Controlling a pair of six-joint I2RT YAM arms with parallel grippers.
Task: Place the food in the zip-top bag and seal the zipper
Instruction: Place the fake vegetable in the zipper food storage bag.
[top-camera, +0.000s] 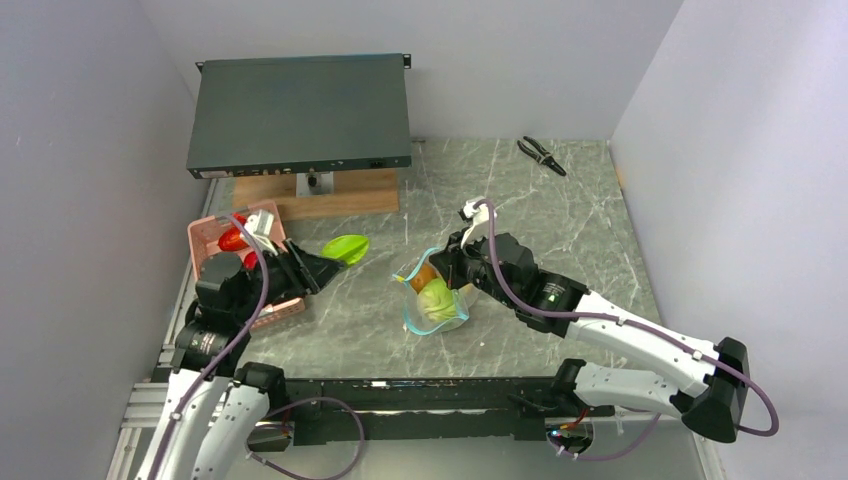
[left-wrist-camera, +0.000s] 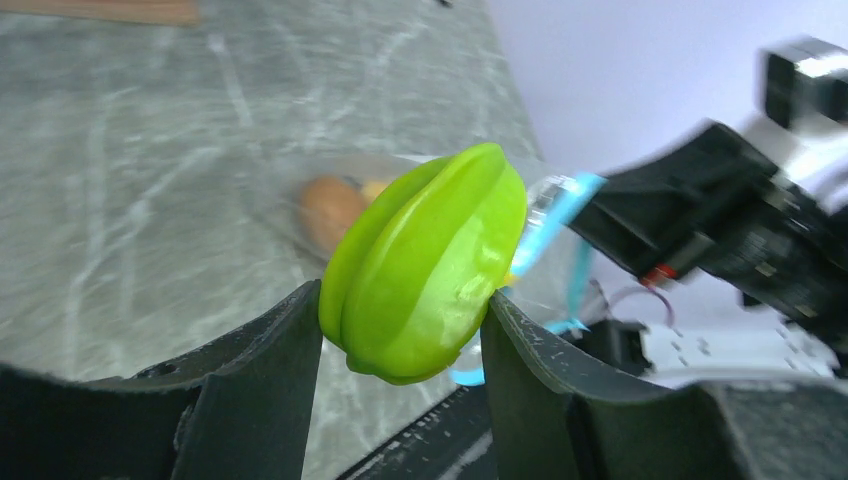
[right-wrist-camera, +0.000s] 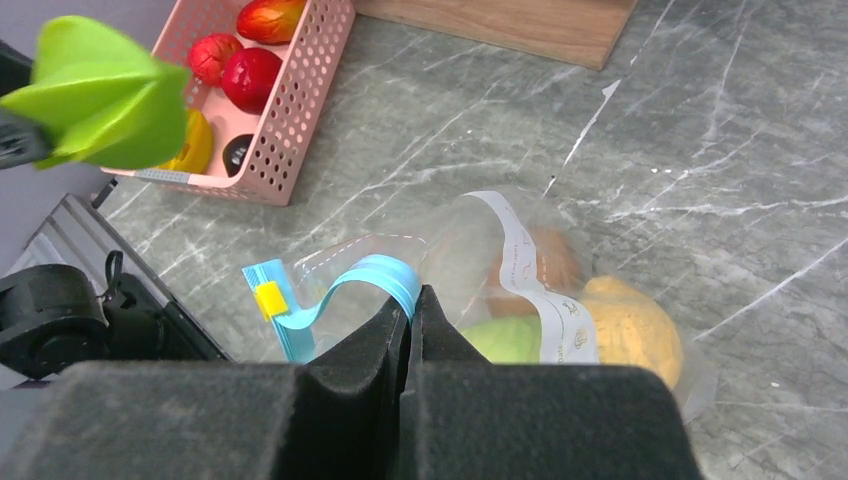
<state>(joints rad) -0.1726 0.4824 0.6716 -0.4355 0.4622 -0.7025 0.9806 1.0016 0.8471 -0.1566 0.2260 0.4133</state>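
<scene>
My left gripper (top-camera: 328, 258) (left-wrist-camera: 403, 300) is shut on a ridged green fruit (top-camera: 346, 247) (left-wrist-camera: 425, 260) (right-wrist-camera: 95, 95), held in the air between the pink basket (top-camera: 205, 240) (right-wrist-camera: 300, 90) and the zip-top bag (top-camera: 435, 305) (right-wrist-camera: 450, 235). The bag lies mid-table with its mouth held up. My right gripper (top-camera: 443, 262) (right-wrist-camera: 410, 300) is shut on the teal zipper (right-wrist-camera: 370, 275) (left-wrist-camera: 560, 205), whose yellow slider (right-wrist-camera: 268, 298) sits at the strip's end. Inside the bag lie green (right-wrist-camera: 510, 338), yellow (right-wrist-camera: 630, 325) and orange-brown food (right-wrist-camera: 555, 262). More food stays in the basket, including red pieces (right-wrist-camera: 250, 78).
A dark flat box (top-camera: 300, 110) rests on a wooden stand (top-camera: 315, 195) at the back left. Black pliers (top-camera: 541, 155) lie at the back right. Walls close in the left, back and right sides of the marble table (top-camera: 560, 230).
</scene>
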